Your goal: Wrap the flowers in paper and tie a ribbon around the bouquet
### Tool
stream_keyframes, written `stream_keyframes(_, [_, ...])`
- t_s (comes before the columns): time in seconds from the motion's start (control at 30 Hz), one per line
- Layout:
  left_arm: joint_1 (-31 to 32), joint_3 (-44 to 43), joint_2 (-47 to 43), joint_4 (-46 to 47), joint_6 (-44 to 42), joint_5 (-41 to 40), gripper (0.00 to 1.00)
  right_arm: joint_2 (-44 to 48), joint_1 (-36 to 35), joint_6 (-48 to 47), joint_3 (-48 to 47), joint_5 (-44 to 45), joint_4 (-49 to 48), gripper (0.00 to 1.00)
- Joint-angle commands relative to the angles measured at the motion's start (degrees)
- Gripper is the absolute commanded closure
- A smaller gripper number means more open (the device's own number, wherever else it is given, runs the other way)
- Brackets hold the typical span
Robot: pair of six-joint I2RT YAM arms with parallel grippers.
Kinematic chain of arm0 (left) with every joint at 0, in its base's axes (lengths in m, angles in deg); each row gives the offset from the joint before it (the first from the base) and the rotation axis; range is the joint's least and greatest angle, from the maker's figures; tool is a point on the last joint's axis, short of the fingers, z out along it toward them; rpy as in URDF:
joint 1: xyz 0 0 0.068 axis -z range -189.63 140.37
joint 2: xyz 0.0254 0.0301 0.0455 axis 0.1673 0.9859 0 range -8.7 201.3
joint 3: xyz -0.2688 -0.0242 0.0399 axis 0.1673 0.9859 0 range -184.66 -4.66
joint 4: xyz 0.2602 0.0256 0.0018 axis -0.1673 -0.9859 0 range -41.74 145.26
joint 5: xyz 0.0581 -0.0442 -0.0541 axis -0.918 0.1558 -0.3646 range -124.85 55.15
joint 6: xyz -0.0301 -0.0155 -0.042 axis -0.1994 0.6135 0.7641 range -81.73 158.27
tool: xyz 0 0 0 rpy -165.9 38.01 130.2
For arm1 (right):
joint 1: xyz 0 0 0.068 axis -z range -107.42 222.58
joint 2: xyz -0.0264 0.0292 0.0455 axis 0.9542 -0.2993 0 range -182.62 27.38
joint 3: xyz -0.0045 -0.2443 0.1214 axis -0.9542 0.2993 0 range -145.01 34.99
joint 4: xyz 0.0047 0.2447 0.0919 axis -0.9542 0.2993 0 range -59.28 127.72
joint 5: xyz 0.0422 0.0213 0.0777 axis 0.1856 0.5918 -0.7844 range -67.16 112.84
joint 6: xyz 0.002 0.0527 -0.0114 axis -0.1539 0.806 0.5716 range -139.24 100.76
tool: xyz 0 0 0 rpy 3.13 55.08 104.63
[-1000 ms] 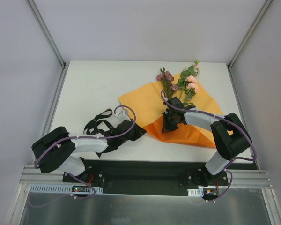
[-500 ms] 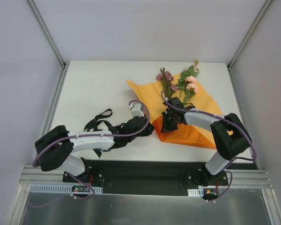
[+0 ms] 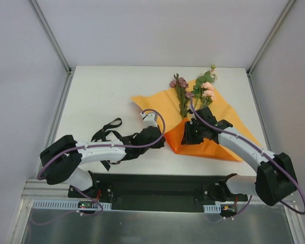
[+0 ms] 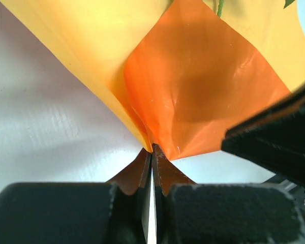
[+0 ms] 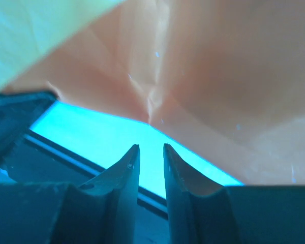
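The orange paper (image 3: 221, 109) lies at the middle right of the table, partly folded over the stems of the flowers (image 3: 195, 90), whose pink and mauve blooms stick out at its far edge. My left gripper (image 3: 163, 142) is shut on the paper's near left tip; the left wrist view shows the paper (image 4: 193, 91) pinched at my left gripper (image 4: 152, 151). My right gripper (image 3: 185, 138) sits over the fold just to the right. In its own view the right gripper (image 5: 151, 148) stands slightly open and empty, just short of the paper (image 5: 218, 76). The black ribbon (image 3: 105, 131) lies bunched to the left, partly under my left arm.
The table's near edge and the black base rail (image 3: 157, 184) run just below both grippers. The two grippers are close together: my right gripper's black body (image 4: 277, 134) shows in the left wrist view. Grey walls stand to the left, right and back.
My right gripper has opened and let go of the paper, and its elbow has swung out to the right. My left gripper already held the paper's tip and has carried it a little to the right.
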Motion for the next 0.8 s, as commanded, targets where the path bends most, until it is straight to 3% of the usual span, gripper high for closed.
stream_keyframes(0.0, [0.46, -1.79, -1.52, -0.94, -1.47, -1.19, 1.00, 8.13, -0.08, 0.49, 6.82, 2.13, 6.85, 0.75])
stream_keyframes(0.17, [0.46, -2.32, -0.91, -0.41, -2.17, -0.31, 1.00, 15.01, 1.23, 2.86, 13.68, 6.52, 7.20, 0.87])
stream_keyframes(0.27, [0.46, -3.02, -0.64, 0.02, -3.05, 0.47, 1.00, 16.51, 3.78, 4.44, 12.64, 9.94, 7.46, 0.93])
stream_keyframes(0.57, [0.46, -7.77, 2.43, 0.90, -8.23, 8.47, 1.00, 6.51, 8.79, 2.43, 10.35, 9.34, -0.96, 0.99])
stream_keyframes(0.77, [0.47, -14.52, 8.31, 1.61, -11.57, 17.59, 1.00, 3.33, 9.41, 1.90, 7.80, 11.01, -0.97, 0.99])
